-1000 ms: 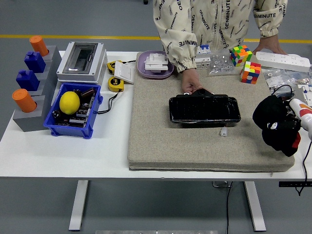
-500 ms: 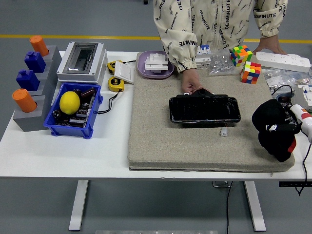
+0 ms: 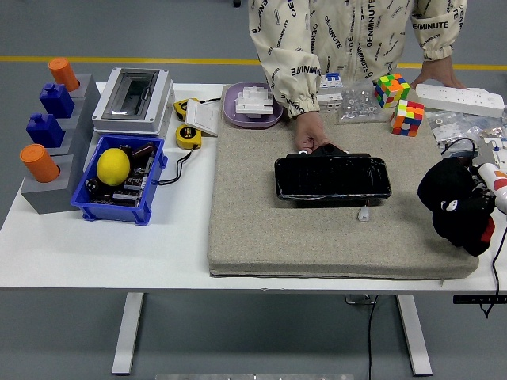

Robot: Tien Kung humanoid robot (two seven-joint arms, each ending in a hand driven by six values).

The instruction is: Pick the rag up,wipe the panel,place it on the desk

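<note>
Right hand [image 3: 461, 207] low, fingers curled.

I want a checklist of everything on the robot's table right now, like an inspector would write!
Surface: white table with a grey felt mat on it.
Job's things: black panel lies flat on the mat; a person's hand holds its far edge. No rag clearly seen.
Clutter: blue bin holding a yellow lemon; two puzzle cubes; tape measure; purple dish; grey electrical box.
Hands: right hand at the mat's right edge, black, grip unclear; left hand not in view.
Cables: black cable runs from the bin to the tape measure.
Surroundings: grey floor with a yellow line.
</note>
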